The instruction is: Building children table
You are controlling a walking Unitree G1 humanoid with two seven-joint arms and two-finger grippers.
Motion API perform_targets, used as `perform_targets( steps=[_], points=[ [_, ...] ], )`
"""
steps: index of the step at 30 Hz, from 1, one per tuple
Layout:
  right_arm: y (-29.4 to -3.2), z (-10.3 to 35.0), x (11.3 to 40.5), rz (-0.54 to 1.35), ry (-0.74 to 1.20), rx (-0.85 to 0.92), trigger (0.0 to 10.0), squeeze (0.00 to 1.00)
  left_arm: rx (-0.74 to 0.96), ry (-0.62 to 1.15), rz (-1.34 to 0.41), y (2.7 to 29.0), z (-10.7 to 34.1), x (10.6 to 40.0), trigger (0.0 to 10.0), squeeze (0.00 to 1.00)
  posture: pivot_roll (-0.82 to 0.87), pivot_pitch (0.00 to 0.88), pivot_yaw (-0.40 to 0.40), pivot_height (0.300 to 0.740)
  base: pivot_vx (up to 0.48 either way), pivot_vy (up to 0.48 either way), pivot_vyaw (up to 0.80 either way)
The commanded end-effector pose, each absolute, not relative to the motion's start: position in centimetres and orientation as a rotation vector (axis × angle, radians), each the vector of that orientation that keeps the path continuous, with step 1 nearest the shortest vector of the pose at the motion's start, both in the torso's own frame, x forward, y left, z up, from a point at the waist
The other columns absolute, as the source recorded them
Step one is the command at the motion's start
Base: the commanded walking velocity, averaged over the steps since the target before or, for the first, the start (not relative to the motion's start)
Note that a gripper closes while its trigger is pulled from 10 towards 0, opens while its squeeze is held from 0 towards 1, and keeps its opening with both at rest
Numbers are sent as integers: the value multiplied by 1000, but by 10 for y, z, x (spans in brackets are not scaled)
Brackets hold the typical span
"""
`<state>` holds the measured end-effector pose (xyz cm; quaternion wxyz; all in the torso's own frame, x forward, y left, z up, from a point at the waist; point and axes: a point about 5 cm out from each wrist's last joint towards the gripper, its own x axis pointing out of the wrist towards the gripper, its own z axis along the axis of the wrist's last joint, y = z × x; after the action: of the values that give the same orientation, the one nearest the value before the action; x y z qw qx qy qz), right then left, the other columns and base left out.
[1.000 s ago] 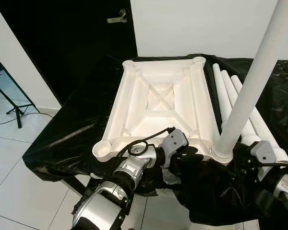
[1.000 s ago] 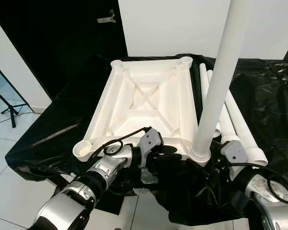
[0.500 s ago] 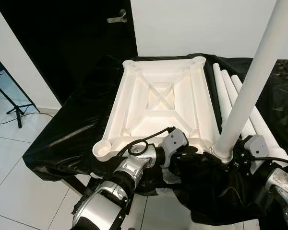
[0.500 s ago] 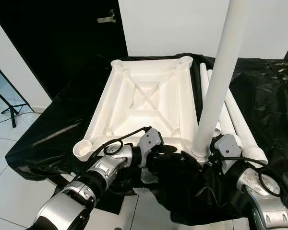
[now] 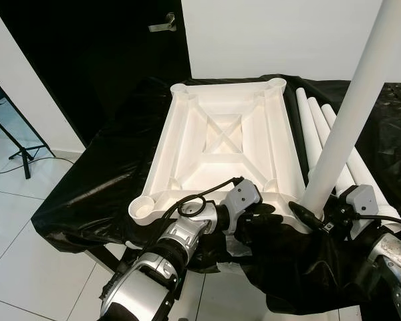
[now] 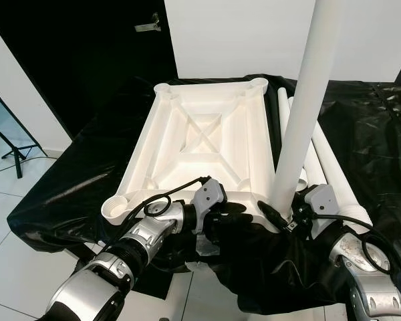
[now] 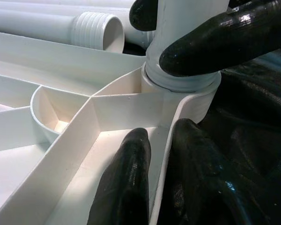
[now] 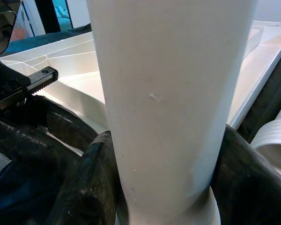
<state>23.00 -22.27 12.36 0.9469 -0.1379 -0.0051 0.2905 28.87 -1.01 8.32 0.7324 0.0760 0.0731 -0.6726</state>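
Note:
A white table top [image 5: 220, 134] lies upside down on a black sheet [image 5: 107, 180]. One white leg [image 5: 351, 114] stands upright in its near right corner socket [image 7: 182, 84]. My right gripper [image 5: 311, 215] is shut on this leg just above the socket, one black finger [image 8: 89, 183] on each side of the tube. My left gripper [image 7: 161, 183] is shut on the table top's near rim beside that socket, with the rim wall between its fingers [image 7: 126, 187]. Three loose white legs [image 5: 314, 134] lie side by side to the right of the top.
The sheet-covered surface ends just in front of me and drops to a white tiled floor [image 5: 27, 254]. A black door with a handle [image 5: 162, 25] stands behind on the left. A tripod stand [image 5: 20, 150] is on the floor at far left.
My right gripper has come in from the right and closed around the base of the upright leg. The left gripper and the table top have stayed put.

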Motion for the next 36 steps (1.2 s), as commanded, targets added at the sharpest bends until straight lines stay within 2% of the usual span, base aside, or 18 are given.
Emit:
perform_targets(
  steps=[1, 5, 6, 8, 9, 11, 12, 17, 18, 28, 29, 31, 32, 34, 35, 36],
  points=[
    [-218, 120, 228, 612, 4, -317, 0, 0, 221, 384, -1556, -2, 47, 270, 10000, 0, 52, 0, 66, 740, 0, 0, 0],
    [-218, 119, 227, 608, 4, -308, 0, 0, 228, 366, -1512, -5, 50, 274, 10000, 0, 51, 0, 68, 740, 0, 0, 0],
    [-217, 118, 227, 608, 3, -305, 0, 0, 219, 359, -1486, -6, 52, 276, 10000, 192, 51, 0, 68, 740, 0, 0, 0],
    [-217, 118, 227, 608, 3, -305, 0, 0, 219, 359, -1486, -6, 52, 276, 10000, 192, 51, 0, 68, 740, 0, 0, 0],
    [-216, 117, 226, 606, 4, -298, 0, 0, 214, 332, -1444, -7, 55, 281, 10000, 1000, 52, 0, 67, 740, 0, 0, 0],
    [-216, 117, 226, 606, 5, -296, 0, 0, 220, 320, -1429, -7, 57, 282, 10000, 969, 53, 0, 67, 740, 0, 0, 0],
    [-216, 117, 226, 605, 6, -295, 0, 0, 224, 312, -1422, -6, 57, 283, 10000, 71, 53, 0, 66, 740, 0, 0, 0],
    [-216, 117, 226, 603, 6, -294, 0, 0, 226, 309, -1419, -6, 58, 284, 10000, 71, 53, 0, 66, 740, 0, 0, 0],
    [-216, 117, 226, 603, 6, -294, 0, 0, 226, 308, -1421, -5, 58, 284, 10000, 0, 53, 0, 66, 740, 0, 0, 0],
    [-215, 117, 226, 603, 4, -292, 0, 0, 350, 397, -1382, -7, 47, 282, 10000, 0, 48, 0, 61, 740, 0, 0, 0],
    [-215, 117, 226, 602, 5, -292, 1412, 0, 376, 415, -1379, -7, 45, 282, 10000, 0, 47, 0, 62, 740, 0, 0, 0],
    [-215, 117, 226, 601, 5, -292, 1412, 0, 392, 425, -1379, -6, 44, 282, 10000, 0, 46, 0, 63, 740, 0, 0, 0],
    [-215, 117, 226, 598, 6, -293, 4471, 0, 399, 439, -1383, -5, 42, 281, 10000, 0, 44, 0, 65, 740, 0, 0, 0],
    [-215, 117, 226, 598, 6, -293, 4471, 0, 399, 439, -1383, -5, 42, 281, 10000, 0, 44, 0, 65, 740, 0, 0, 0],
    [-215, 117, 226, 594, 7, -295, 10000, 0, 400, 446, -1388, -5, 42, 281, 8314, 0, 43, 0, 67, 740, 0, 0, 0],
    [-215, 117, 226, 594, 7, -295, 10000, 0, 400, 446, -1388, -5, 42, 281, 8314, 0, 43, 0, 67, 740, 0, 0, 0]
  ],
)
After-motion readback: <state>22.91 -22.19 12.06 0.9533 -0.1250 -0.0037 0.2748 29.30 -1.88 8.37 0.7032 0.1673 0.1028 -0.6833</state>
